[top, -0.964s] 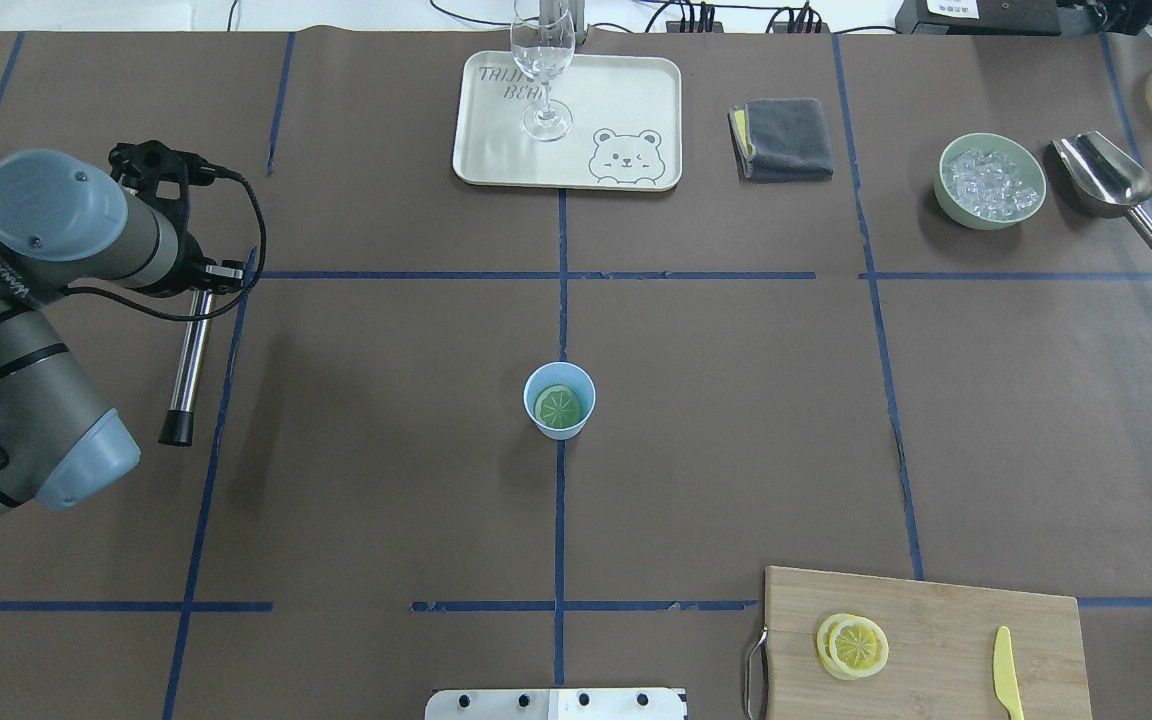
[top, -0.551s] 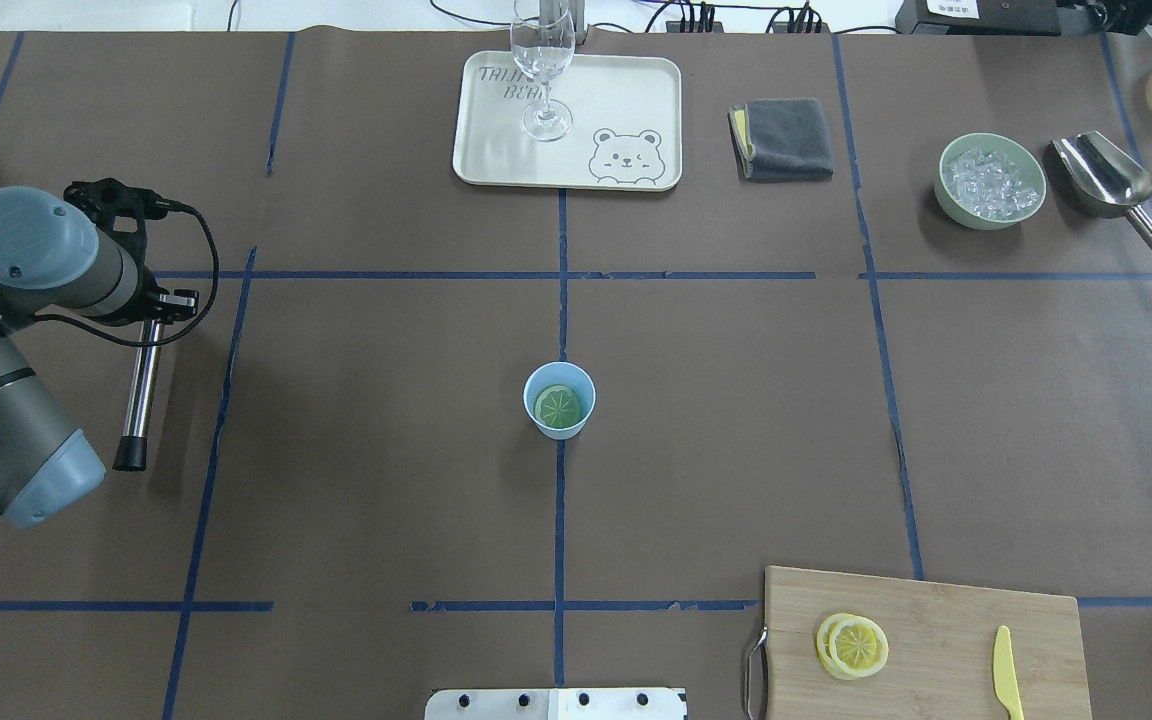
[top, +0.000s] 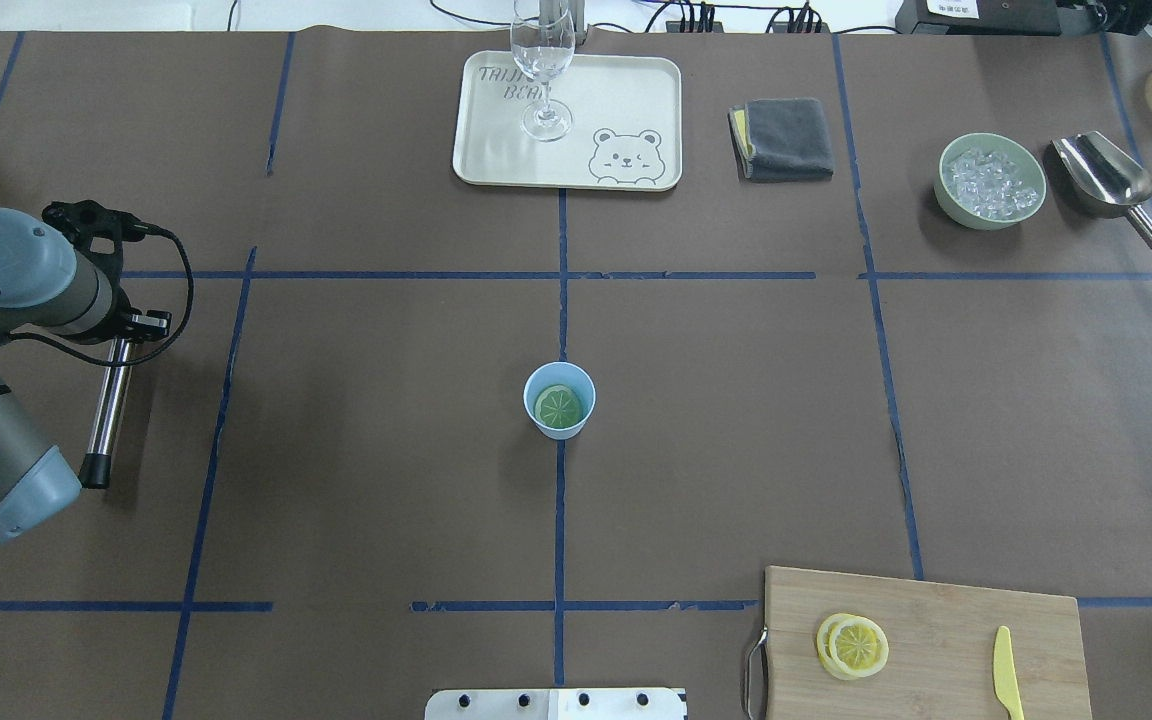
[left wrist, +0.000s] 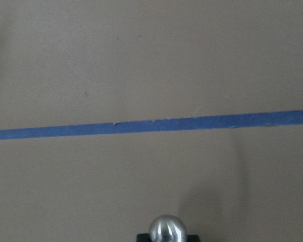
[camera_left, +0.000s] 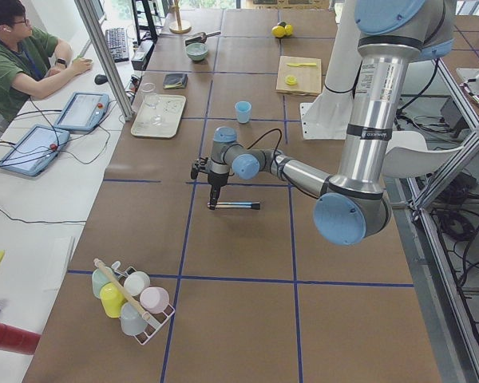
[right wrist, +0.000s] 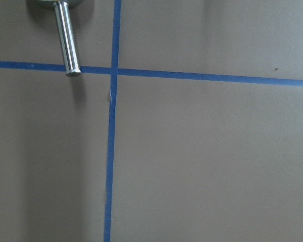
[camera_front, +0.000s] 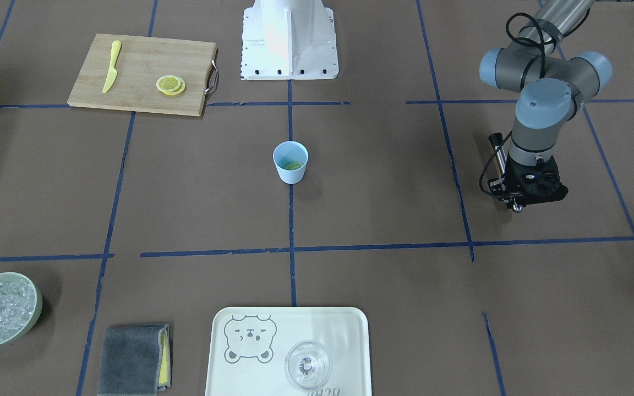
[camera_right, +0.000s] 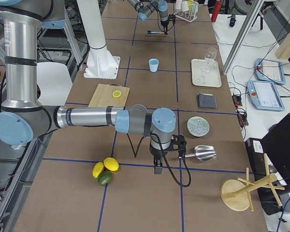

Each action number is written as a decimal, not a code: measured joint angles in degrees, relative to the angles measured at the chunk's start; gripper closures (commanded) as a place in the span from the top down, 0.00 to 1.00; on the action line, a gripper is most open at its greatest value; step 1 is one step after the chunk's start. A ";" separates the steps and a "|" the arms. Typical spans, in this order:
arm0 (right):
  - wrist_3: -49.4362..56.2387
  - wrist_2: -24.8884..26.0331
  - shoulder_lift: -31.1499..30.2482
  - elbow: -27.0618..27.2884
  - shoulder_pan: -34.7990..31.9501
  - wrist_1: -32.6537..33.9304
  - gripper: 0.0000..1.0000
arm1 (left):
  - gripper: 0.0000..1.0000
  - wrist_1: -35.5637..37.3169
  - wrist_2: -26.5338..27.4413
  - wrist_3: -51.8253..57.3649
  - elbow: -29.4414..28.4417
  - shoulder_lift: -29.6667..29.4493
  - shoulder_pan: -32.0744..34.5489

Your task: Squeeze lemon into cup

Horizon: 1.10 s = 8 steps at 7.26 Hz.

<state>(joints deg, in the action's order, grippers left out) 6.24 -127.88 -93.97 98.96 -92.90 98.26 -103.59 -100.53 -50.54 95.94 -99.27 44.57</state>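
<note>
The light-blue cup (top: 559,420) stands at the table's middle and also shows in the front view (camera_front: 290,171). A lemon slice (top: 558,407) lies flat inside it, looking greenish. Two more yellow slices (top: 851,645) overlap on the cutting board (top: 946,610). My left gripper (camera_front: 526,190) hangs far off at the table's left side, pointing down, with a steel rod (top: 106,410) sticking out beside its wrist; its fingers hold the rod. My right gripper (camera_right: 157,166) shows only in the exterior right view, near the scoop, and it is open.
At the far edge stand a cream tray (top: 626,100) with a clear glass (top: 543,70), a grey cloth (top: 786,138), a green bowl of ice (top: 991,182) and a steel scoop (top: 1106,180). A yellow knife (top: 1006,672) lies on the board.
My left arm has drawn back to the left and toward the robot, away from the cup, carrying the rod with it. The cup and slices have not moved.
</note>
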 measured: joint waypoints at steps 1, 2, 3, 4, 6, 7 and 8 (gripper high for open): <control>0.00 0.00 0.00 -0.07 0.01 0.00 1.00 | 1.00 -0.02 0.02 0.12 0.12 -0.08 -0.11; -0.02 0.00 -0.06 -0.10 0.02 0.00 1.00 | 1.00 -0.02 -0.10 0.25 0.57 -0.32 -0.08; -0.06 0.00 -0.11 -0.12 0.02 0.00 1.00 | 1.00 0.06 -0.35 0.57 1.94 -0.50 0.26; -0.08 0.00 -0.14 -0.15 0.01 0.00 1.00 | 1.00 0.17 -1.17 2.26 4.19 -0.36 1.73; -0.11 -0.02 -0.21 -0.10 0.02 0.00 1.00 | 1.00 0.37 -6.97 15.38 8.00 2.02 10.49; -0.14 -0.05 -0.22 -0.07 0.03 0.00 1.00 | 1.00 0.64 -10.75 26.37 8.50 3.67 17.98; -0.16 -0.10 -0.17 -0.09 0.05 0.00 1.00 | 1.00 1.00 -14.28 37.21 7.63 5.15 25.86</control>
<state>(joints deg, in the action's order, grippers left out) 6.08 -127.98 -94.14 98.88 -92.84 98.26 -102.59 -114.81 -13.33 103.57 -94.13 70.43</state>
